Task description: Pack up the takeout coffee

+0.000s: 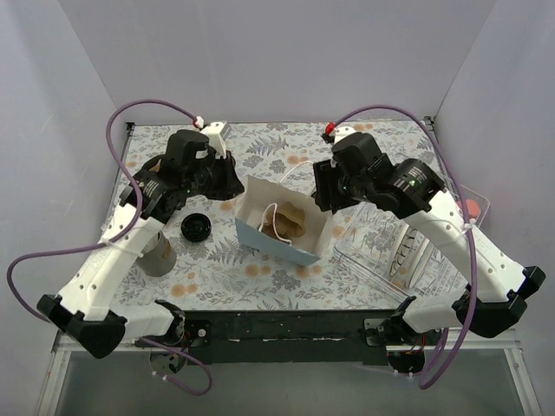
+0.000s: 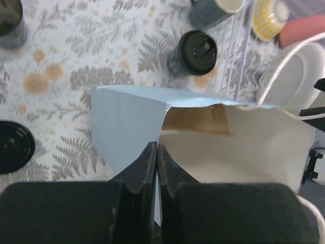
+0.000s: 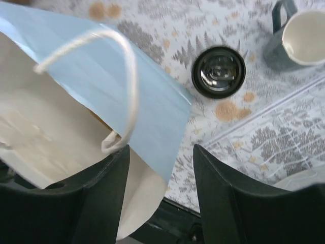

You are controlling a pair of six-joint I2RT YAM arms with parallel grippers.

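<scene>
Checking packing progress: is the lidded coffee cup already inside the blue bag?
No, in the left wrist view the takeout coffee stands on the table outside the light-blue bag, beyond its far wall.

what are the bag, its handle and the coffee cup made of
bag: paper, matte light blue outside, white inside; the sharp folds and thin edge show it.
handle: white twisted cord, maybe cotton or paper twine.
coffee cup: the dark wall looks like paper, though it is blurred; its lid looks like black plastic, slightly glossy with moulded ridges.
</scene>
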